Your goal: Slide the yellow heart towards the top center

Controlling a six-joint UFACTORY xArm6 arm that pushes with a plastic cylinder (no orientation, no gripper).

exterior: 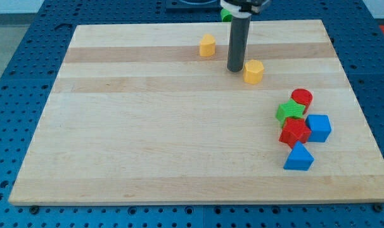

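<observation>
Pincer: none, my tip (235, 68) just left of yellow hexagon (253, 71) | yellow heart (207, 45) near board (147, 145) top edge

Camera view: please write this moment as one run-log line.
my tip just left of yellow block | yellow heart top center, apart | block cluster right

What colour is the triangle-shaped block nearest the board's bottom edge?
Blue. The triangular block shows plainly in the camera view, at the right.
</observation>
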